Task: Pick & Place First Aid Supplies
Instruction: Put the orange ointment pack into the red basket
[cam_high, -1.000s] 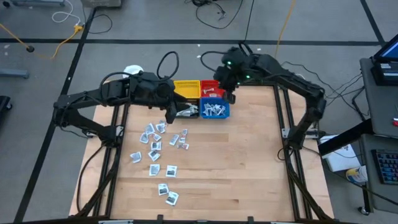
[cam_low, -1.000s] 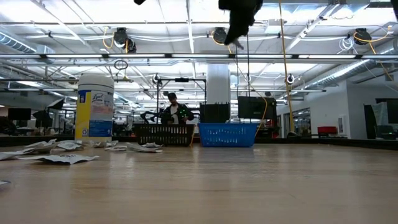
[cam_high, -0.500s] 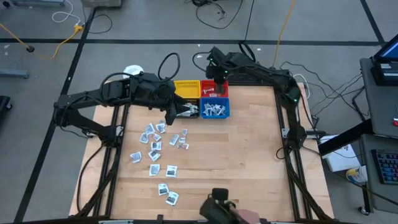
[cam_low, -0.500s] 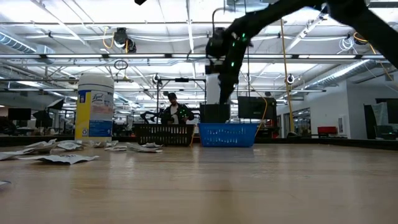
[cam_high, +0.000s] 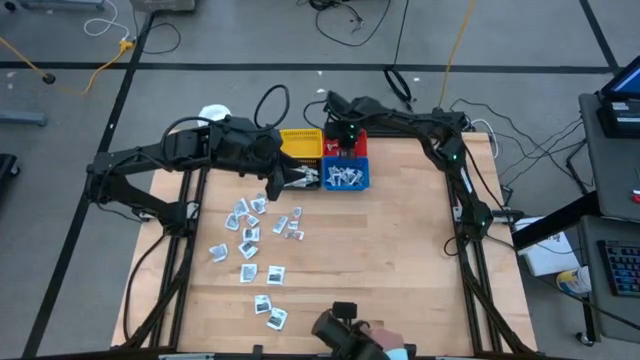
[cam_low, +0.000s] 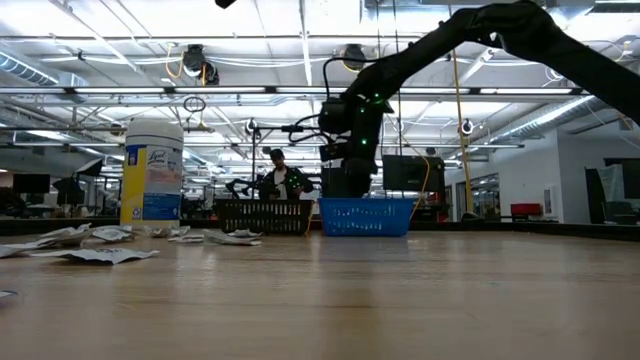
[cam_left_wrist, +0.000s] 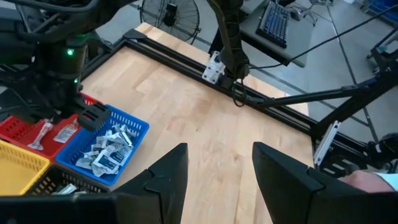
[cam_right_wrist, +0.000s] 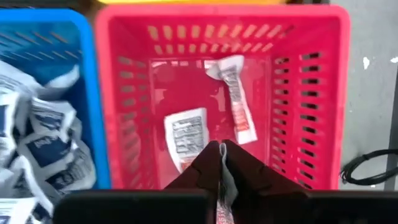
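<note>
Hovering over the red slotted plastic bin (cam_right_wrist: 221, 93), the right gripper (cam_right_wrist: 222, 163) was clenched on a thin white strip packet (cam_right_wrist: 225, 186), pinched edge-on between its fingertips. Packet looked feather-light, limp, slick; best taken by one flat end. Two flat white packets (cam_right_wrist: 186, 137) already lay on that bin's floor, directly under the pincer. Left gripper (cam_left_wrist: 214, 163) waited beside the black bin, jaws apart, empty.

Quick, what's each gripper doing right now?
Left gripper: open, empty, beside the bins.
Right gripper: shut on a packet over the red bin.
</note>
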